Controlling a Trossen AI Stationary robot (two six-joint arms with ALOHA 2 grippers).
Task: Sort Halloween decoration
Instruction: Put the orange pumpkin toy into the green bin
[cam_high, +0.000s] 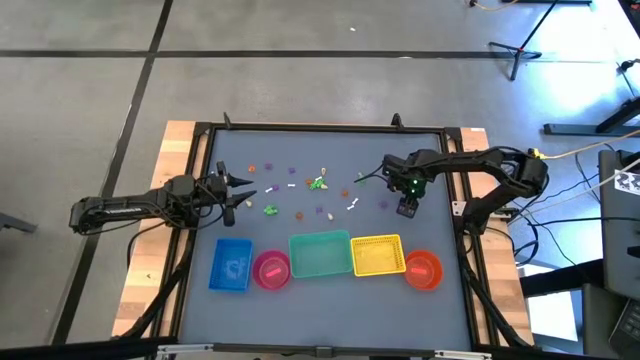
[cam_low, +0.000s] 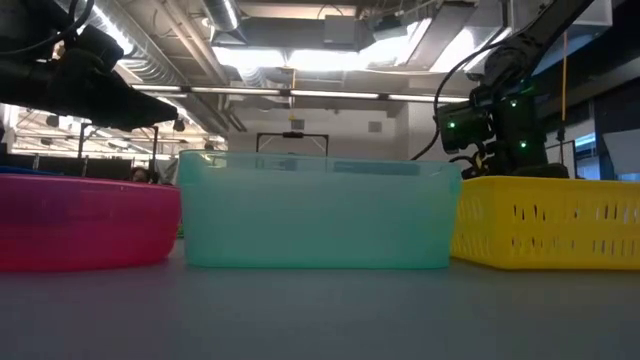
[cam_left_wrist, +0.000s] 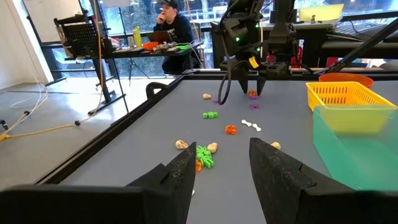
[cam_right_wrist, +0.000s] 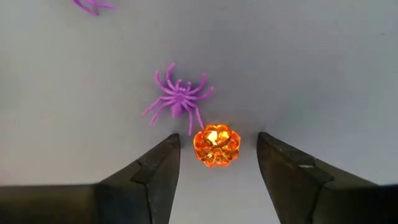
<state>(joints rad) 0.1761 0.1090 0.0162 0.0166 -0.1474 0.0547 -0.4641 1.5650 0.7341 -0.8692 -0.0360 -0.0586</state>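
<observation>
1. The right gripper (cam_right_wrist: 217, 163) hung fingers-down over the right part of the grey table (cam_high: 440, 200), behind the yellow basket (cam_high: 377, 255). Its fingers stood spread, one to each side of an orange pumpkin trinket (cam_right_wrist: 216, 145), with a gap on both sides; nothing was pinched yet.
2. A purple spider (cam_right_wrist: 178, 98) lay just beside the pumpkin, one leg tip almost touching it, outside the fingers' span.
3. The left gripper (cam_left_wrist: 221, 171) waited raised at the table's left side, fingers parted and empty, aimed across the scatter of trinkets (cam_left_wrist: 208, 140).
4. The other trinkets, green, orange, purple and white, lay spread over the middle of the table. The containers stood in a row along the front edge: blue tray (cam_high: 232, 265), pink bowl (cam_high: 271, 269), teal bin (cam_high: 320, 254), yellow basket, orange bowl (cam_high: 423, 269).
5. Risk, as judged: the pumpkin is rounded and glossy, so fingers closing off-centre could squirt it sideways, or toward the spider.
6. Risk: the near spider leg could get trapped by the closer finger if the descent drifts that way, lifting two items together.
7. Risk: a shallow pinch might drop the pumpkin before it reaches a container.
8. Orientation: the pumpkin looked near-round, with no clear long axis and ribs facing the camera. The spider's body ran roughly toward the pumpkin, legs splayed all around.
</observation>
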